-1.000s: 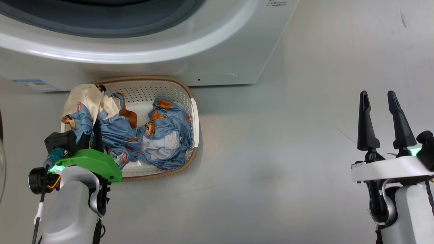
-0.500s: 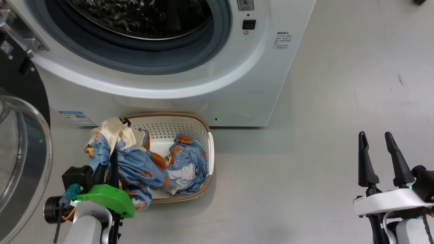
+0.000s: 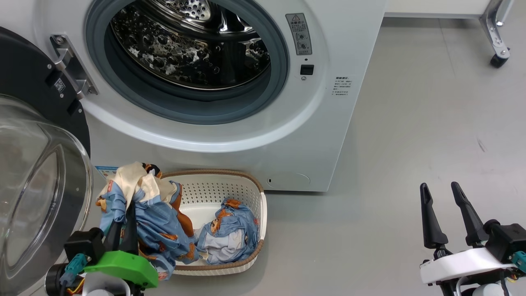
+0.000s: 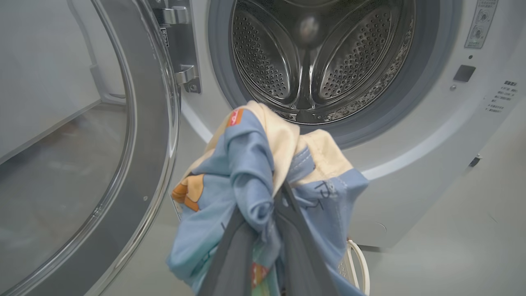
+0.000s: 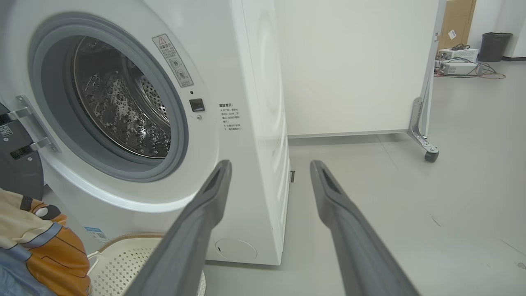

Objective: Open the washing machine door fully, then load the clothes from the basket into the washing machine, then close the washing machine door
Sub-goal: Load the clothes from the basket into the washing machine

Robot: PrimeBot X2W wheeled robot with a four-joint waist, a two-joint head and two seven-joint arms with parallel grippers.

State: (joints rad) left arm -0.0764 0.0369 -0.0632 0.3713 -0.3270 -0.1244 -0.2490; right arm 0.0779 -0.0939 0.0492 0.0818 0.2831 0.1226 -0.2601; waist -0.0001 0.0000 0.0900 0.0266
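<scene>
Since a second ago the head camera has tipped up, bringing most of the washing machine's opening into view, and the left gripper (image 4: 265, 201) has raised its bunch of clothes (image 3: 152, 222) off the pile.

The washing machine (image 3: 320, 135) fills the upper left and centre of the head view. It is white, with a grey rubber seal (image 3: 197, 105) around a shiny steel drum (image 3: 193, 45) full of holes. Its door (image 3: 41, 176) stands swung wide at the left edge, hinge side up, with a black rim and a bulging clear glass bowl. The basket (image 3: 218, 191) sits on the floor just below the opening, touching or nearly touching the machine's front. It is cream, perforated, with a brown rim.

The clothes are light blue with orange-brown figures, with a cream piece on top. They hang over the basket's left end, just beside the glass bowl, and their lower folds trail into the basket. Another blue piece (image 3: 230, 234) lies crumpled in the basket's right half.

The left gripper's fingers are pinched on the clothes, low in front of the drum mouth. The right gripper (image 3: 439, 187) is at the lower right with its fingers spread, holding nothing.

Bare grey floor (image 3: 411, 144) runs right of the machine to a wheeled metal leg (image 3: 497, 57) at the upper right corner.
</scene>
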